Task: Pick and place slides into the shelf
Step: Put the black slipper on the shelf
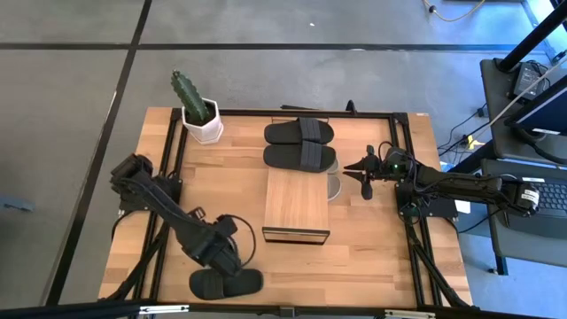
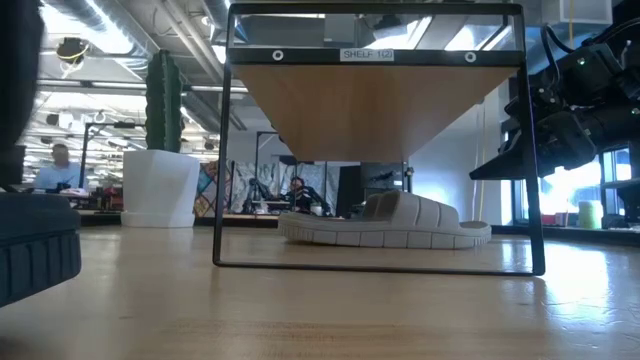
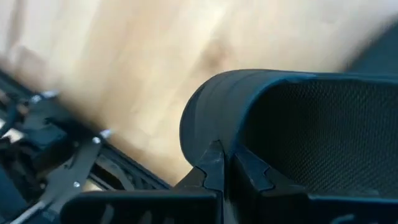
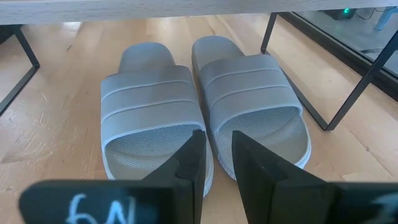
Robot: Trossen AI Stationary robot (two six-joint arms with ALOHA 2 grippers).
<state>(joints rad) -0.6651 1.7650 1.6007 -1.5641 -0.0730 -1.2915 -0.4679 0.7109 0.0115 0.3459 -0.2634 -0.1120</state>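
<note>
Near left: left claw (image 1: 232, 262) pinched tight on a black slide (image 1: 225, 283) at the table (image 1: 381, 266) edge. Middle: two grey slides (image 4: 205, 109) side by side under the shelf (image 1: 297, 206). Right: right claw (image 1: 364, 176) part open, holding nothing. Far: two black slides (image 1: 299, 143) together.

Beneath the shelf (image 1: 297, 206), the pale slides (image 1: 334, 186) show only as a sliver at its right edge from above. The left gripper (image 1: 232, 263) covers part of a black slide (image 1: 226, 283) near the table's front edge. At table height, another dark shape (image 2: 38, 245) is cut off at the frame's left, too blurred to identify.
</note>
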